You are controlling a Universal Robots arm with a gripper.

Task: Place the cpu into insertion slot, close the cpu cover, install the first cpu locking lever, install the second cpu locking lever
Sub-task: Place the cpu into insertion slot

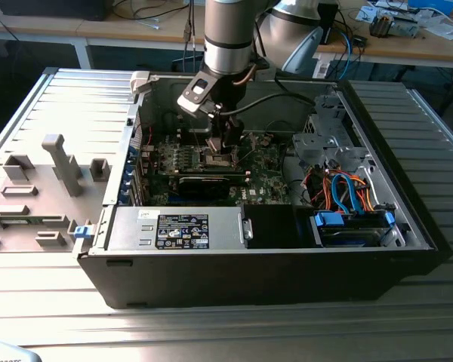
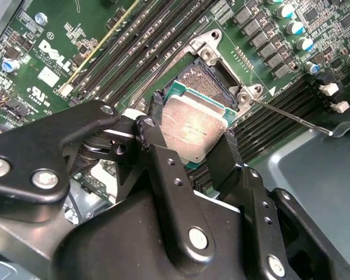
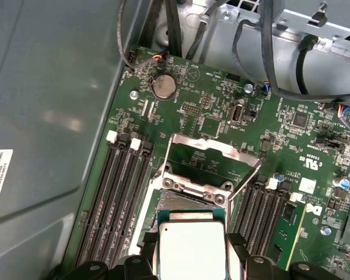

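The cpu (image 2: 195, 125) is being clamped between the fingers (image 2: 163, 169) of the gripper (image 2: 189, 137), jaws being set wide on two opposite edges, metal top facing the cameras. In both wrist views the chip is being held just short of the insertion slot (image 3: 186, 201) and is not seated. Bare contacts are showing past its far edge, on the side toward the cpu cover (image 3: 216, 147). The chip is square, so no long axis is being offered; its edges are being held roughly parallel to the slot's. The cover is standing open at the slot's far side, so the way down is being judged unblocked. A locking lever (image 2: 291, 118) is lying swung out beside the slot, apart from the fingers. Memory slots (image 3: 116, 192) are flanking the slot, near the fingertips. In the exterior view the gripper is hanging over the motherboard (image 1: 272, 162) inside the computer case (image 1: 408, 226). From it, the power supply (image 1: 181, 226) is being placed at 6 o'clock, the drive cables (image 1: 347, 192) at 4 o'clock and the grey fixture (image 1: 60, 162) at 9 o'clock, all well apart
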